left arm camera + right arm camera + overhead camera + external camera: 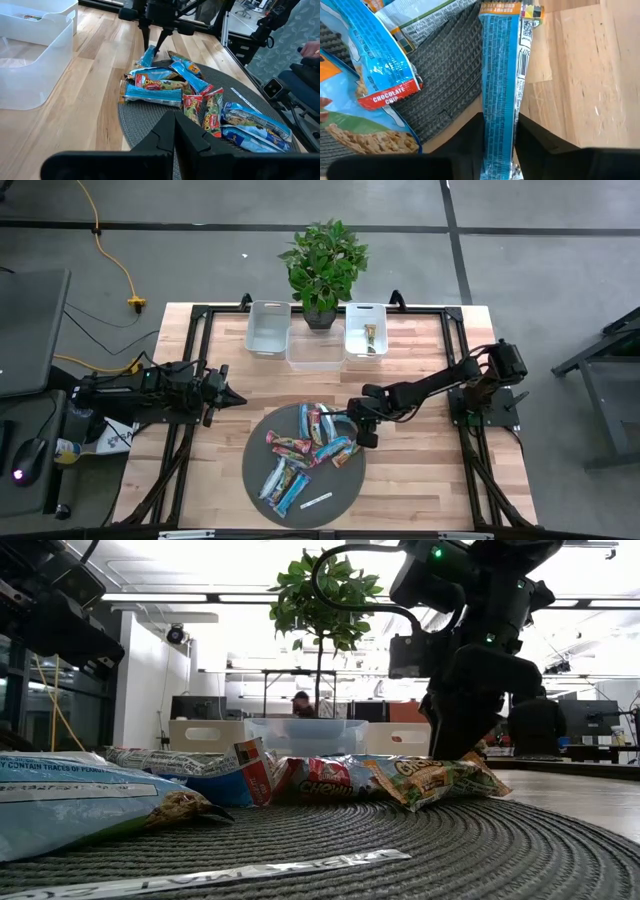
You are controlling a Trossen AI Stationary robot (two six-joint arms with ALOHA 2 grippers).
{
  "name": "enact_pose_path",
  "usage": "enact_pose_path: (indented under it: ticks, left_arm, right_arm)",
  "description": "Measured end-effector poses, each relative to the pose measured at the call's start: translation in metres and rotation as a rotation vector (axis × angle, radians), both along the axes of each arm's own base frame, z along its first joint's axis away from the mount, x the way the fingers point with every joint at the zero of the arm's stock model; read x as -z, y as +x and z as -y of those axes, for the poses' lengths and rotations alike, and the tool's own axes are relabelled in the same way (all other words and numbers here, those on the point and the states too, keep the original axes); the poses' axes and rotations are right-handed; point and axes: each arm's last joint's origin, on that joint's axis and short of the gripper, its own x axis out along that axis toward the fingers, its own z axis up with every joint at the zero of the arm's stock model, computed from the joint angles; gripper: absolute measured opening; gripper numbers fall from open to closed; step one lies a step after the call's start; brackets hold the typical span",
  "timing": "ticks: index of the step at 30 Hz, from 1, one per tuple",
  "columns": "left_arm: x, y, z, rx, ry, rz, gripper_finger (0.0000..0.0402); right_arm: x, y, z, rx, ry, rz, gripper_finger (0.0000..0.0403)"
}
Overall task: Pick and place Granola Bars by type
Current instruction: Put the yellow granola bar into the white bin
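Several granola bars (pixel 300 452) in light blue, red and tan wrappers lie heaped on a round grey woven mat (pixel 345 477). My right gripper (pixel 354 427) stands at the mat's far right rim, shut on a light blue bar (pixel 501 75); it also shows in the left wrist view (pixel 155 37). My left gripper (pixel 233 395) is shut and empty above the wood left of the mat, its fingers pointing at the mat (pixel 174 127). One tan bar (pixel 369 338) lies in the right white bin. My right gripper pinches the light blue bar between its two fingers (pixel 470 142) at one end (pixel 499 150), its printed back face toward the camera. The bar runs on from the fingers along their line. In the left wrist view it lies slanting between the fingertips (pixel 148 54), over the mat's rim.
Three bins stand in a row at the far side: left (pixel 268 328), middle (pixel 315 350), right (pixel 366 330). A potted plant (pixel 322 265) stands behind them. A thin white strip label (pixel 315 501) lies on the mat's near part. Bare wood lies on both sides of the mat.
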Motion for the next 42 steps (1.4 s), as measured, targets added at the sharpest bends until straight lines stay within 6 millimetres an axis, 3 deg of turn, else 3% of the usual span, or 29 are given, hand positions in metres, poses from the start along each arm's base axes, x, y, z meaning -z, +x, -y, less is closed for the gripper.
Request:
enact_pose_path:
  ticks: [15,30,37,42]
  left_arm:
    - [0.000,0.000,0.000,-0.001,0.000,0.000,0.0001]
    - [0.000,0.000,0.000,-0.005,0.002,0.000,0.0001]
    - [0.000,0.000,0.000,-0.004,0.001,0.000,0.0001]
    - [0.000,0.000,0.000,-0.003,0.001,0.000,0.0001]
  right_arm:
    - [0.000,0.000,0.000,0.002,0.001,0.000,0.0045]
    - [0.000,0.000,0.000,0.001,0.145,-0.022,0.0043]
    - [-0.002,0.001,0.016,0.005,0.276,-0.037,0.0043]
    - [-0.017,0.000,0.034,0.015,0.357,0.013,0.0043]
